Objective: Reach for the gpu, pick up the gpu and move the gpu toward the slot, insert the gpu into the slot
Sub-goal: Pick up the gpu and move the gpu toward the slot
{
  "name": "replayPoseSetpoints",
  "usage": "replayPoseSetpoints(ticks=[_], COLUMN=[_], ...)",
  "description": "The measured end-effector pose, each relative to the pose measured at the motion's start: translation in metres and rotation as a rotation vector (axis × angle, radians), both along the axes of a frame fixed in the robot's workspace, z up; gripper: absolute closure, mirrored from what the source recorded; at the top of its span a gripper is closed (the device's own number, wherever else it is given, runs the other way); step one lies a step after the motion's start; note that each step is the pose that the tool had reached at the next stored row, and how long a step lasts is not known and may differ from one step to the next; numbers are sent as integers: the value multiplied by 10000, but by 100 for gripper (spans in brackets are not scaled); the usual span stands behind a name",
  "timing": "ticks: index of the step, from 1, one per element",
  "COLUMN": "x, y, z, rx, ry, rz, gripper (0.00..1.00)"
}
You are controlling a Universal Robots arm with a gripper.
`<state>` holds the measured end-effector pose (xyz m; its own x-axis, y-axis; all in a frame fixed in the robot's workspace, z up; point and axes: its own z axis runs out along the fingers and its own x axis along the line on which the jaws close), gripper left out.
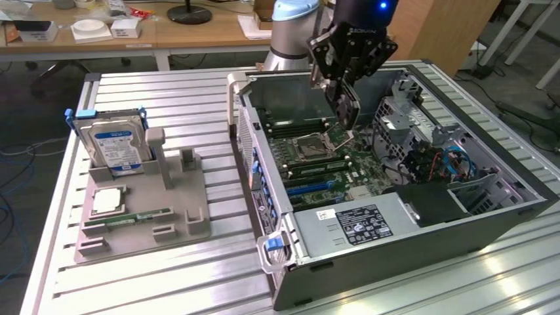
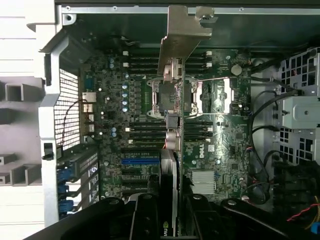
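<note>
My gripper (image 1: pixel 343 77) is shut on the gpu (image 1: pixel 347 108), a thin black card that hangs on edge above the open computer case. The card's lower corner is over the motherboard, close to the square CPU socket (image 1: pixel 311 144). In the wrist view the gpu (image 2: pixel 172 130) runs edge-on down the middle, with its silvery bracket (image 2: pixel 183 30) at the far end. My dark fingers (image 2: pixel 145 217) clamp it from both sides. The slot (image 1: pixel 303 188) is a long blue connector on the green board, nearer the case's rear. It lies beside the card's edge in the wrist view (image 2: pixel 141 161), apart from the card.
On the exterior view's left, a grey fixture (image 1: pixel 144 197) carries a blue-labelled hard drive (image 1: pixel 114 141), a CPU chip (image 1: pixel 105 200) and a green memory stick (image 1: pixel 131 216). Inside the case are drive cages with cables (image 1: pixel 429 157) and a power supply (image 1: pixel 363 223). Case walls (image 1: pixel 249 131) surround the board.
</note>
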<state>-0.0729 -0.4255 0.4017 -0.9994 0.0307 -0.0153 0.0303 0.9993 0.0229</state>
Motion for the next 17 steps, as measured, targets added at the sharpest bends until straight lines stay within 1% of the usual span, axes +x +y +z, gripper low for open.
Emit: replayPoseSetpoints(ticks=[4,12,17], x=[64,147,155], y=[0,0,0], z=[-2,-10,-11], rx=[1,-1,0], ry=[-1,0,0], rz=[8,32,33], gripper=[73,73,73])
